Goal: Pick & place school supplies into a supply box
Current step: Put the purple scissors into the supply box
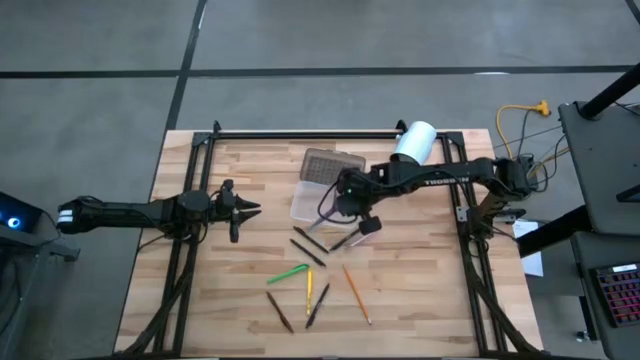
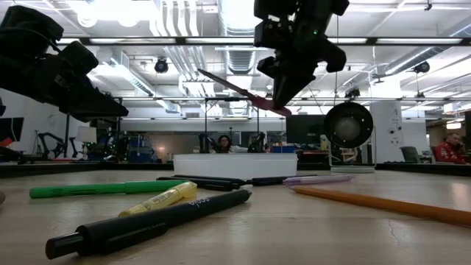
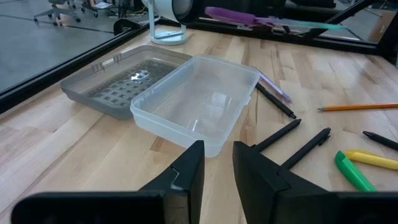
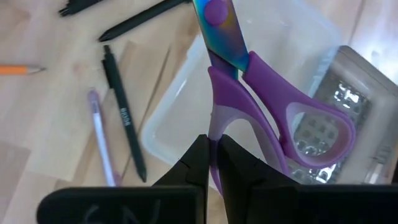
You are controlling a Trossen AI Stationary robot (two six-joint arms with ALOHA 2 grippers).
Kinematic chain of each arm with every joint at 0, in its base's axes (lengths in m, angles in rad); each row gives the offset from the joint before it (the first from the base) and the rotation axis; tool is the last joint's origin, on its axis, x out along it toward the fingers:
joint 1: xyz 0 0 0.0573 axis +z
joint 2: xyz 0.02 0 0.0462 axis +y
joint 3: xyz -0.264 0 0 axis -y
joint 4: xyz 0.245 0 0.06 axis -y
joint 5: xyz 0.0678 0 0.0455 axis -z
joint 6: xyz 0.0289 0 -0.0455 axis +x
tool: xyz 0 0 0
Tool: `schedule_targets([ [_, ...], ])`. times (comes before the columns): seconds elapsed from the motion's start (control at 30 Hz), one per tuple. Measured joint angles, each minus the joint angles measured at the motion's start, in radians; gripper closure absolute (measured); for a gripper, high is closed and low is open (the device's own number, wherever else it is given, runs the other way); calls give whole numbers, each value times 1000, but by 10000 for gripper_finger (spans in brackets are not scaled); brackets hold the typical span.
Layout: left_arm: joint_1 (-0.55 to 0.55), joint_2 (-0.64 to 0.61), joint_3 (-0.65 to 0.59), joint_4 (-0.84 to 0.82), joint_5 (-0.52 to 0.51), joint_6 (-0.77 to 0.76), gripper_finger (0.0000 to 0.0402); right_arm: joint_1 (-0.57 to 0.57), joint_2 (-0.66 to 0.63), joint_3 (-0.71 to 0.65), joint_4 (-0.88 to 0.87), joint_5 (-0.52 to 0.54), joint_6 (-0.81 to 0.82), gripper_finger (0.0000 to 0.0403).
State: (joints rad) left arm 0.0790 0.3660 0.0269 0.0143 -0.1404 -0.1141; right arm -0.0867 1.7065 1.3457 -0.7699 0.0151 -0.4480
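My right gripper (image 1: 347, 200) hangs over the translucent supply box (image 1: 308, 202), shut on the purple-handled scissors (image 4: 261, 93). The scissors also show in the low view (image 2: 243, 92), high above the table. The box's grey lid (image 3: 118, 81) lies open and flat on the wood beside it. Several pens and pencils lie loose nearer the front: dark ones (image 1: 308, 246), a green one (image 1: 288, 272), a yellow one (image 1: 308, 290) and an orange pencil (image 1: 356, 292). My left gripper (image 3: 217, 165) waits at the table's left, open by a narrow gap, pointing at the box. My right gripper pinches one purple handle of the scissors (image 4: 214, 121) between its two fingers, close to where the handle loops begin. The fingers slant down from above. The scissors are lifted clear over the box, tilted, with the blades (image 4: 221, 25) pointing away from the gripper.
A white cylinder (image 1: 415, 140) stands at the far edge behind the box. A purple pen (image 4: 102, 143) and a black pen (image 4: 124, 124) lie just beside the box. Dark frame rails (image 1: 185, 250) run along the table's left and right sides.
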Motion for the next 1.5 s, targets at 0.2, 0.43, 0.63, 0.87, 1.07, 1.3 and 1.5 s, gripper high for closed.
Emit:
schedule_targets([
  [0.2, 0, 0, 0, 0, 0, 0, 332, -41, 0, -1, 43, 0, -2, 390],
  [0.43, 0, 0, 0, 0, 0, 0, 332, -72, 47, -1, 109, -14, -32, 390],
  [0.63, 0, 0, 0, 0, 0, 0, 332, -92, 98, 4, 113, -16, 42, 390],
  [0.87, 0, 0, 0, 0, 0, 0, 332, -96, 106, 7, 123, -23, 233, 390],
  [1.07, 0, 0, 0, 0, 0, 0, 332, -96, 106, 6, 118, -99, 317, 390],
  [1.3, 0, 0, 0, 0, 0, 0, 332, -91, 109, -16, 123, -143, 371, 390],
  [1.5, 0, 0, 0, 0, 0, 0, 332, -87, 109, -36, 127, -149, 425, 390],
])
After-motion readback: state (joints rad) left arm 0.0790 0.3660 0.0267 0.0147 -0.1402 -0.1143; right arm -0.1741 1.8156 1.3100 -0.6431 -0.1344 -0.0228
